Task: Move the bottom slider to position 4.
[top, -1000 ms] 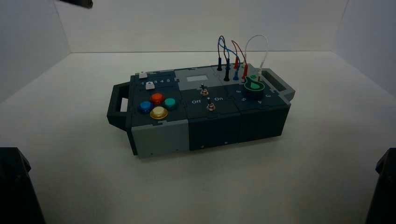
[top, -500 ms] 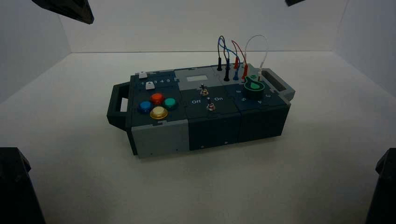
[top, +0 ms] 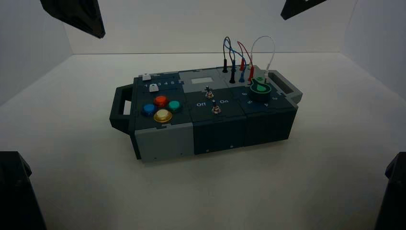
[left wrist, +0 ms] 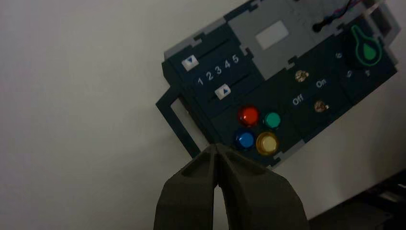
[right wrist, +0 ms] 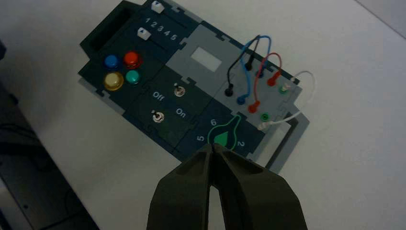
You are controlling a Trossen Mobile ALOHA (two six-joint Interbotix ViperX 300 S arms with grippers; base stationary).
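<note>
The bottom slider (left wrist: 222,91) is a small white cap on the dark track beside the digit row, near the low-number end, about level with 2. It also shows in the high view (top: 153,87) and the right wrist view (right wrist: 142,32). Position 4 (left wrist: 227,64) is the fourth printed digit, also in the right wrist view (right wrist: 167,32). My left gripper (left wrist: 216,146) is shut and empty, high above the box's left end (top: 95,29). My right gripper (right wrist: 211,146) is shut and empty, high above the right end (top: 287,14).
A second white cap (left wrist: 190,61) sits on the far track. Red, green, blue and yellow buttons (left wrist: 258,129), two toggles (left wrist: 301,75) lettered Off and On, a green knob (right wrist: 225,136) and looped wires (right wrist: 258,67) fill the box. Handles (top: 122,105) stick out at both ends.
Both grippers have come down into the top of the high view, the left further than the right. The box and both slider caps have not moved.
</note>
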